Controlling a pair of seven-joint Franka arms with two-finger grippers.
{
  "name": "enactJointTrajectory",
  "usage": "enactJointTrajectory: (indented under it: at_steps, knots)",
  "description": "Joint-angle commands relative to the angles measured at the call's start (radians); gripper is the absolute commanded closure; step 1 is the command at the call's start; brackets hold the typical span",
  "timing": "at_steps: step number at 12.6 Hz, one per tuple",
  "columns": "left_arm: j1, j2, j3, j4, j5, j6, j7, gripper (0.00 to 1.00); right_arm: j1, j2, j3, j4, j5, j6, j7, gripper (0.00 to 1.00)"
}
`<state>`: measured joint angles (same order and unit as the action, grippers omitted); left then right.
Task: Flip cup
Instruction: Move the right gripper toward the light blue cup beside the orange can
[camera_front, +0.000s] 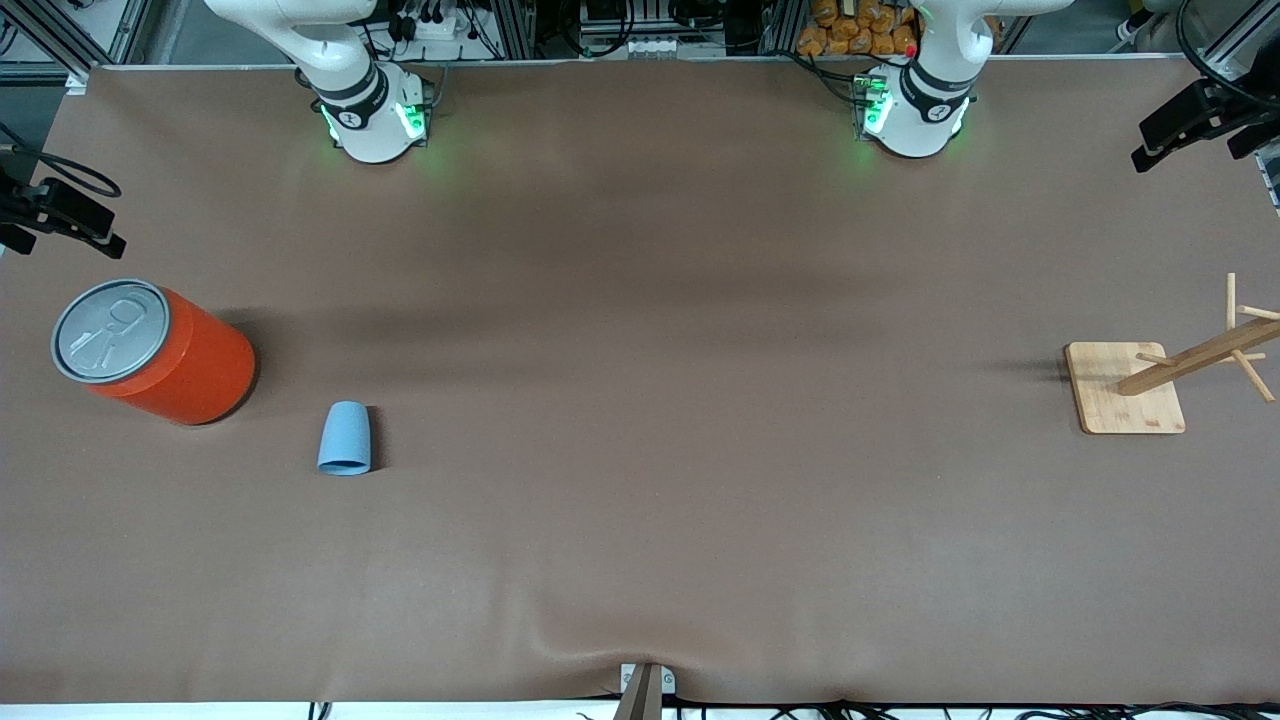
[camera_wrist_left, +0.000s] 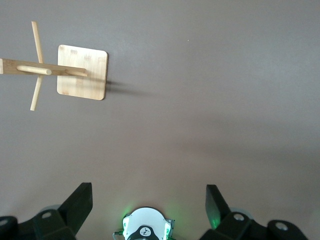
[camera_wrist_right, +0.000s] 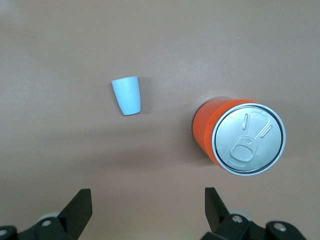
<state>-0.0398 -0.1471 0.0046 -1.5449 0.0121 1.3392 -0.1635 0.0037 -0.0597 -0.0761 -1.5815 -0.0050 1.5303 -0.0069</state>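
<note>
The small light-blue cup appears to lie on its side on the brown table cover, toward the right arm's end. Its wide end is nearer the front camera and its inside shows. It also shows in the right wrist view. My right gripper is open and empty, high over the table, well apart from the cup. My left gripper is open and empty, high over the table near the left arm's base. Both grippers show in the front view.
A big orange can with a grey pull-tab lid stands upright beside the cup, closer to the table's end; it also shows in the right wrist view. A wooden peg rack stands at the left arm's end.
</note>
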Motion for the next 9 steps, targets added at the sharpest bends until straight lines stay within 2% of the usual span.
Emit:
enactJointTrajectory:
  at_steps: [1,5,9]
  knots:
    - [-0.011,0.005,0.000,0.023,0.002,-0.023,-0.027,0.00,-0.013,-0.002,0.007,0.003,0.017,0.004,-0.001,0.00]
    - [-0.008,0.012,-0.003,0.037,0.003,-0.026,-0.025,0.00,-0.014,0.001,0.007,0.003,0.019,0.018,-0.005,0.00]
    - [0.000,0.006,-0.026,0.022,0.002,-0.028,-0.037,0.00,-0.011,0.061,0.012,0.003,0.016,0.018,-0.005,0.00]
